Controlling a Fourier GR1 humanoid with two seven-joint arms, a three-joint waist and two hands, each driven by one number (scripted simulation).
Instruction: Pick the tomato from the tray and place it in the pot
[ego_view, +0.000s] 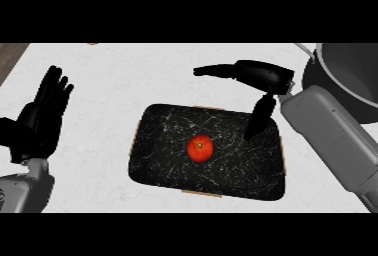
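Tomato (200, 149) loose mid-tray (159, 170), unheld. Right hand (255, 75) above tray's far edge, fingers together, thumb hanging down, seemingly for the grab. Pot (347, 85) far right. Left hand (40, 117) resting open on worktop's (96, 70) left.

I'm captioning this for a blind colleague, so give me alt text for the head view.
A red tomato lies in the middle of a black tray on a white counter, not yet picked up. The right hand hangs open over the tray's far right corner, thumb pointing down, with a dark pot at the right edge. The left hand rests open at the left, fingers up.
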